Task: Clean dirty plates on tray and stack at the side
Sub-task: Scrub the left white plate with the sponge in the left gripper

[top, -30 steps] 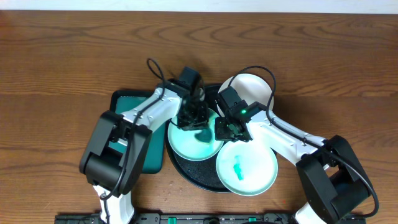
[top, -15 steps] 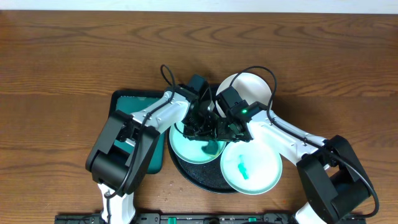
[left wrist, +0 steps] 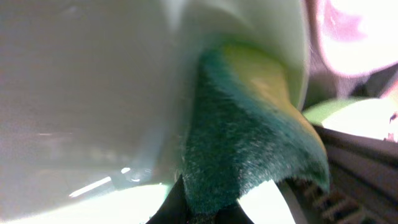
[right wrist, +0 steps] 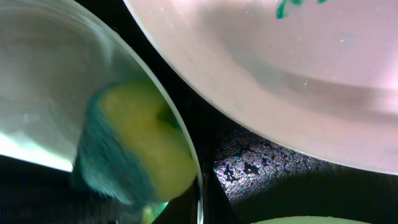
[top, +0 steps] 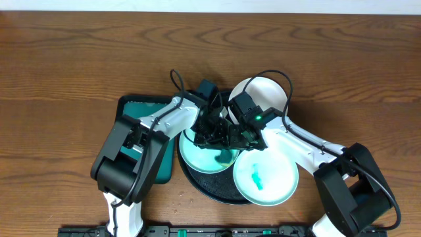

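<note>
Over the last second the left hand point(top: 214, 131) has travelled a short way, mainly down the overhead view, over the mint plate point(top: 194, 157), then held position for the final half second; the smeared plate point(top: 273, 181) at lower right has slid slightly right.

Left hand: pinching the sponge point(left wrist: 249, 143) — yellow soft face pressed against the mint plate's inner surface near its rim.

Right hand point(top: 242, 137): judged clamped on that plate's rim, which runs straight into its grip in the right wrist view.

The mint plate sits centre-left on the black round tray point(top: 204, 185); a white plate point(top: 266, 99) lies at upper right.

Consequence — scrubbing of the first plate is under way; the green smear point(top: 255, 178) remains; nothing is stacked on the bench point(top: 66, 66) yet.
</note>
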Available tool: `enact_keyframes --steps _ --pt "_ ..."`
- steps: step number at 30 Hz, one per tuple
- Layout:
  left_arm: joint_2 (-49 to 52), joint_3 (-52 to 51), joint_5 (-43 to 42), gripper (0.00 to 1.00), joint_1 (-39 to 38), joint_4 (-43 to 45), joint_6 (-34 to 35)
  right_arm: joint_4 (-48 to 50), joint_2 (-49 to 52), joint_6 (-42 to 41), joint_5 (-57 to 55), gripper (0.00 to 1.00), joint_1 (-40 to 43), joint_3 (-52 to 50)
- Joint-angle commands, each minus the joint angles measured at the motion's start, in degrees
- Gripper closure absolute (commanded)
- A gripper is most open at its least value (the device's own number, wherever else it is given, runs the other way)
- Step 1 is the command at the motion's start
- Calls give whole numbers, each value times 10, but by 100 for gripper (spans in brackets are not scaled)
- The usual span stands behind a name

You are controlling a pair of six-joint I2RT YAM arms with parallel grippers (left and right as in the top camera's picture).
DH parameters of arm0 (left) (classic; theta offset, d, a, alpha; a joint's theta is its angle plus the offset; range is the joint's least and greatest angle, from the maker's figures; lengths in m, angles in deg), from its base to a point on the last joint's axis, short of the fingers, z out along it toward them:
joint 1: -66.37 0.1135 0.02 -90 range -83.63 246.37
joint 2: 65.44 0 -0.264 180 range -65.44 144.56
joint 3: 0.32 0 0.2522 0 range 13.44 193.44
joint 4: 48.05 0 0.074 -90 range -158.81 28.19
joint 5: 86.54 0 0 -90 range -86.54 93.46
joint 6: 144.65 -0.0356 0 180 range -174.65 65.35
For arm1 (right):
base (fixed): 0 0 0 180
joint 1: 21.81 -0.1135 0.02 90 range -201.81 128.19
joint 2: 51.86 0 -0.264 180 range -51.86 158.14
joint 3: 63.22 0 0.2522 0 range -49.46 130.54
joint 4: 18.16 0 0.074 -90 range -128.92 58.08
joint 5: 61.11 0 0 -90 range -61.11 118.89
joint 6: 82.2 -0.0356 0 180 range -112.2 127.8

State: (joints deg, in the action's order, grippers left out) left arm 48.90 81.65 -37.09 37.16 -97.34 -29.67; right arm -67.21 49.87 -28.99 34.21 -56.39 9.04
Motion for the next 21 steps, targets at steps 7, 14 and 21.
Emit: enact_keyframes --steps 7,14,21 --pt "14 -8 188 93 47 48 91 -18 6 0 -6 99 -3 -2" --pt "14 -7 269 93 61 46 107 -23 6 0 -6 99 -3 -2" --pt "12 0 429 93 61 -51 109 -24 6 0 -9 99 -3 -2"
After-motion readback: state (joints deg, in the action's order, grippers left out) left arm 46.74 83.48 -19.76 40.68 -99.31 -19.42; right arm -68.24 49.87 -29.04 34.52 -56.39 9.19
